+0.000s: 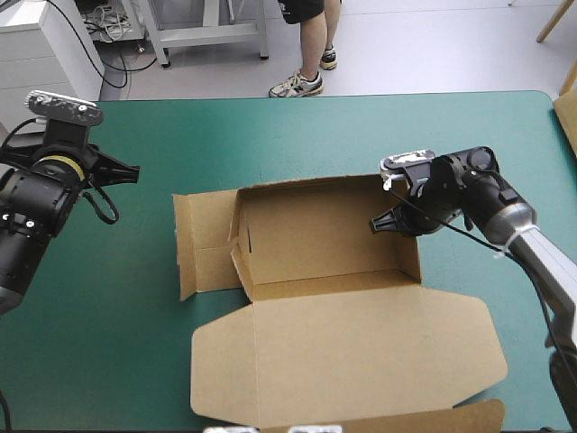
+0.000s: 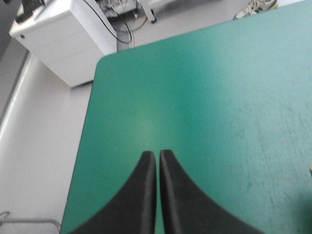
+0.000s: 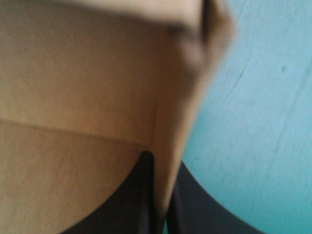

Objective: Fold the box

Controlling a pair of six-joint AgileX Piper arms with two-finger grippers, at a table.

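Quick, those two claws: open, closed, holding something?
Left claw: closed, holding nothing, above the teal-green cover.
Right claw: closed on the right side wall of the brown box.

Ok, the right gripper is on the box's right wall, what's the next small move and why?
Probably bring the left gripper, shut over bare teal-green cover, across to the left flap, which lies flat. The right gripper is shut on the box at its right wall, so that side looks held; the left is not yet up.
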